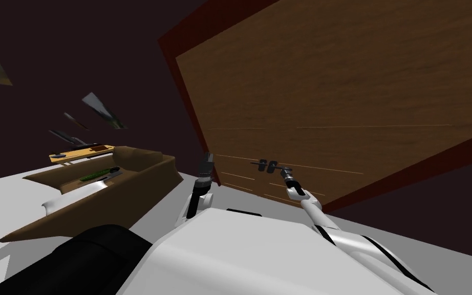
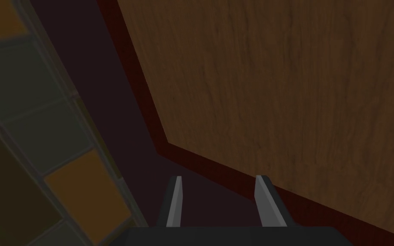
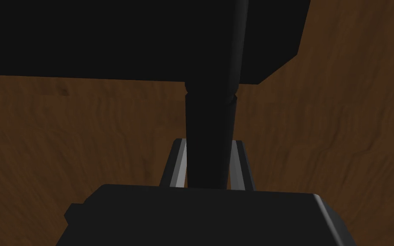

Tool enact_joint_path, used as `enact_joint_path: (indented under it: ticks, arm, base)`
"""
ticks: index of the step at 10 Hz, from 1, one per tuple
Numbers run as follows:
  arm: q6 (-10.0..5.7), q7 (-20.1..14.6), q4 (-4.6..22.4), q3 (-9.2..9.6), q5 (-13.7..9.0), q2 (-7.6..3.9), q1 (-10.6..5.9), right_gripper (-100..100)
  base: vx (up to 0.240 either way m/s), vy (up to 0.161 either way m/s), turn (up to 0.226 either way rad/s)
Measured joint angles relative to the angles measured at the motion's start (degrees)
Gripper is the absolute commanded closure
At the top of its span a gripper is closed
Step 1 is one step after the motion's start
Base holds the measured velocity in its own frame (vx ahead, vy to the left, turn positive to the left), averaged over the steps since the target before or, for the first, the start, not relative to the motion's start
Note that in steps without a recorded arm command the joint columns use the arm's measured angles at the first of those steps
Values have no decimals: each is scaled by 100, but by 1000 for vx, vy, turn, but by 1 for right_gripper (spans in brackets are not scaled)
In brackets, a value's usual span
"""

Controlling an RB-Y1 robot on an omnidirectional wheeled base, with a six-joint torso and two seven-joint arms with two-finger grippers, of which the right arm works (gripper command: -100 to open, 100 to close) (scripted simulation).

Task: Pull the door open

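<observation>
Two tools: right tool (image 3: pixel 207 145) clamps dark bar handle (image 3: pixel 211 119) on wood-grained door (image 3: pixel 341 149); left tool (image 2: pixel 219 179) wide.

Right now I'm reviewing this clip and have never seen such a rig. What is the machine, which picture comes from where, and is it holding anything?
It is a two-armed robot standing close to a brown wooden door set in a dark red frame. The wide picture comes from a camera on its head, looking steeply down. The other two come from a camera on each hand, looking along that hand's gripper. The right gripper is shut on the dark door handle, with its two thin fingers pressing the bar's sides. The left gripper is open and holds nothing. It points at the frame beside the door. Off to the robot's left stands what looks like a brown sofa.
</observation>
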Motion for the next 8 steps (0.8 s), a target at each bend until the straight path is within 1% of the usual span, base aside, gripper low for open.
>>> enact_joint_path:
  ticks: [2, 3, 5, 8]
  arm:
    - [4, 2, 7, 11, 4, 14, 12, 100]
    - [5, 1, 9, 12, 4, 16, 15, 100]
    - [-43, -85, 3, 64, 13, -72, 29, 100]
    - [-71, -242, -55, 213, 55, -148, 96, 100]
  base:
    - [-5, 1, -1]
    - [-118, -41, 26]
    - [-170, -56, 69]
    - [-203, -58, 109]
